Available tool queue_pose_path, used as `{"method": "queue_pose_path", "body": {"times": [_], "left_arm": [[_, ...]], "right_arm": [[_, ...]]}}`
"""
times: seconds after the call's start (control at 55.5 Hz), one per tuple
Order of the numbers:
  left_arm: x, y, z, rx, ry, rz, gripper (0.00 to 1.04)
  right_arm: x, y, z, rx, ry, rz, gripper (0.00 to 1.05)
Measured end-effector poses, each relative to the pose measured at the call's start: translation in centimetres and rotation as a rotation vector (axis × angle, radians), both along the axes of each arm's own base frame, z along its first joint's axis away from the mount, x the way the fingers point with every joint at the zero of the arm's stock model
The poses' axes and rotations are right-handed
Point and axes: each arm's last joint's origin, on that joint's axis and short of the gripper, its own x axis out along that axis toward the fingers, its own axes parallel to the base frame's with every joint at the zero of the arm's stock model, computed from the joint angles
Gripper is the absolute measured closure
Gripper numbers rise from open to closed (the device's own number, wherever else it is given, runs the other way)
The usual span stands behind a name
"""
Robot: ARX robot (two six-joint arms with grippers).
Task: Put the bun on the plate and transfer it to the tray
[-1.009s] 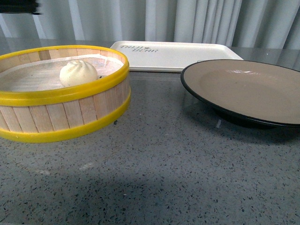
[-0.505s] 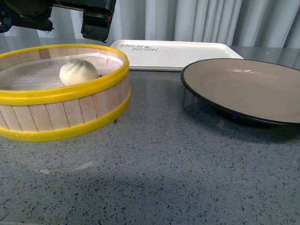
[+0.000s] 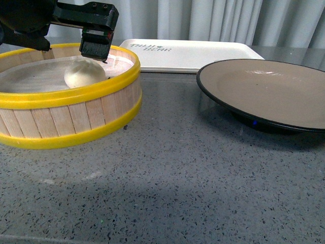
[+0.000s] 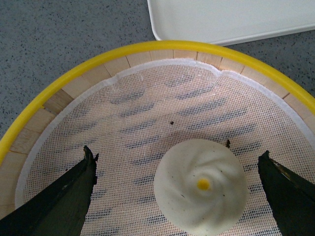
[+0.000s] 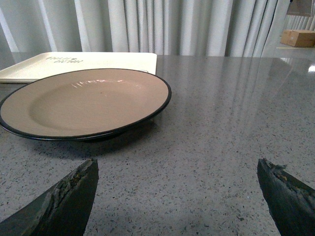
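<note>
Bun (image 4: pixel 202 189) first: it sits inside the steamer basket (image 3: pixel 76 94) on the white mesh liner (image 4: pixel 147 113). The left end effector (image 4: pixel 176 155) hangs right over it with its two dark fingers (image 4: pixel 69 196) spread wide, one to either side of the dough and both clear of it, holding nothing. From the front, the one finger I can see is about level with the basket's yellow rim, just above the bun's pleated top. So the step in hand, as I read it, is the very first one: the reach for the bun, with no grasp made yet. The next move calls for a little more descent, so the pads come beside the bun's widest part and not its twisted crown. Then a gentle closing, since the dough looks soft and would dent under a hard squeeze, and a lift that clears the basket wall before crossing to the plate (image 3: pixel 264 91). That plate stands bare on the bench (image 3: pixel 177 178) to the right of the basket, and the white tray (image 3: pixel 203 56) lies behind the two. The right end effector (image 5: pixel 177 164) hovers low over the bench near the plate, equally wide open and empty.
</note>
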Motion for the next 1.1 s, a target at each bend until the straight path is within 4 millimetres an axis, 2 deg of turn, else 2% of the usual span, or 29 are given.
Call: {"method": "queue_pose_path", "body": {"times": [0.432,0.486,0.595,0.757,0.973,1.009,1.099], "left_arm": [[0.0,-0.9,-1.0,0.012,0.040,-0.026,0.07],[0.0,-0.9,-1.1,0.014,0.040,-0.028,0.16],[-0.1,-0.9,-1.2,0.015,0.043,-0.029,0.39],[-0.1,-0.9,-1.2,0.015,0.044,-0.029,0.60],[-0.1,-1.0,-1.2,0.013,0.044,-0.032,0.98],[-0.1,-1.0,-1.2,0.013,0.044,-0.032,1.01],[-0.1,-1.0,-1.2,0.013,0.045,-0.034,1.01]], "right_arm": [[0.0,0.0,0.0,0.000,0.000,0.000,0.08],[0.0,0.0,0.0,0.000,0.000,0.000,0.08],[0.0,0.0,0.0,0.000,0.000,0.000,0.08],[0.0,0.0,0.0,0.000,0.000,0.000,0.08],[0.0,0.0,0.0,0.000,0.000,0.000,0.08],[0.0,0.0,0.0,0.000,0.000,0.000,0.08],[0.0,0.0,0.0,0.000,0.000,0.000,0.08]]}}
